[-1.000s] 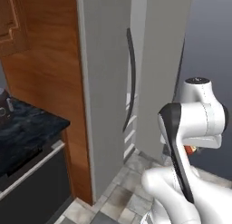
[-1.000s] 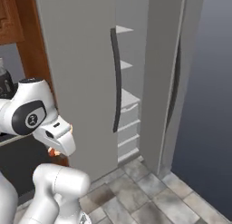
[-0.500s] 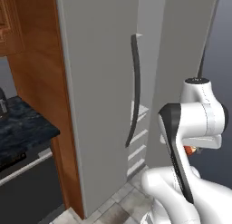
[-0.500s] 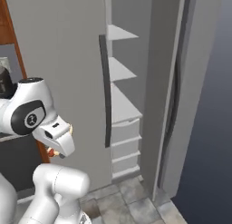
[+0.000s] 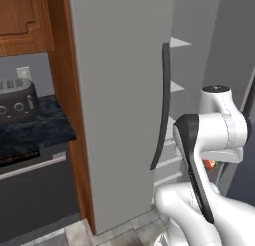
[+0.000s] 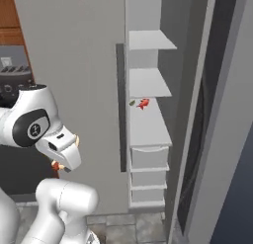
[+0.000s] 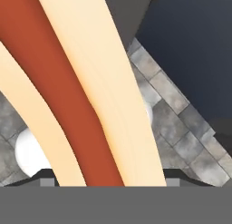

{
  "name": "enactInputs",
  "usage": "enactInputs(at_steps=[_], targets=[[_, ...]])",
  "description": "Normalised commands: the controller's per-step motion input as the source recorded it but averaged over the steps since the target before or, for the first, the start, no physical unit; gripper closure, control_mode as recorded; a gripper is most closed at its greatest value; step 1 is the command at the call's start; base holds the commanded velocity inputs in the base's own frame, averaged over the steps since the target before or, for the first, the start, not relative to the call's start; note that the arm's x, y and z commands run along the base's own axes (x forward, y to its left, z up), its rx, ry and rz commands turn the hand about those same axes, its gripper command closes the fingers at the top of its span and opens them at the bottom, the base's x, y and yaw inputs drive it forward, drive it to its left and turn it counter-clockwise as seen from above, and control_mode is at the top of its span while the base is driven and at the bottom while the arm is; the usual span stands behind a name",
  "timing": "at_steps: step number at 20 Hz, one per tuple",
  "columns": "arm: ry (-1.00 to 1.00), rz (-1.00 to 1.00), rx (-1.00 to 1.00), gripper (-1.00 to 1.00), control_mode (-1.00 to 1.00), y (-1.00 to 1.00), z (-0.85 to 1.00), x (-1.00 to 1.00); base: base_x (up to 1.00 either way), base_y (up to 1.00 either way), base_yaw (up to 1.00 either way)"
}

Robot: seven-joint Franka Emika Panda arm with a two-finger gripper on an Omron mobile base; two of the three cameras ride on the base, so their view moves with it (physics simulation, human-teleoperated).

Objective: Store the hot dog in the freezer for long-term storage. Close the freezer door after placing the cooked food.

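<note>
The main risk is dropping the hot dog [image 7: 86, 91] before it reaches a shelf. It is fairly big, the arm is folded back close to the base, and a long swing toward the freezer [image 6: 148, 134] could shake it loose onto the tiled floor [image 7: 172, 114]. A second risk is a collision: the freezer compartment is narrow, with the plain grey door [image 5: 119, 105] and its dark handle [image 5: 162, 105] on one side and the freezer door [image 6: 217, 139] standing open on the other, so a wide reach could clip either one or a shelf edge. Something small and red already lies on the lowest open shelf [image 6: 148, 112] and could be knocked by a careless placement.

In the hand view the hot dog sits right up against the camera, running from the bottom edge to the top, tan bun on both sides of the reddish sausage. It lies between the jaws, which appear clamped on it, though the fingertips themselves are hidden behind it. In the base views an orange speck shows at the gripper [image 6: 58, 165], low beside the arm's own body and well apart from the shelves.
</note>
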Motion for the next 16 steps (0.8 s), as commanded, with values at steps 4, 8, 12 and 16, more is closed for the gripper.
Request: enactInputs(at_steps=[4,8,12,16], targets=[[0.00,0.00,0.00,1.00,1.00,0.00,0.00,0.00,0.00,-0.71,0.40],[0.00,0.00,0.00,1.00,1.00,0.00,0.00,0.00,0.08,-0.62,0.12],[0.00,0.00,0.00,1.00,1.00,0.00,0.00,0.00,0.03,-0.30,-0.09],[0.00,0.00,0.00,1.00,1.00,0.00,0.00,0.00,0.00,-0.02,-0.23]])
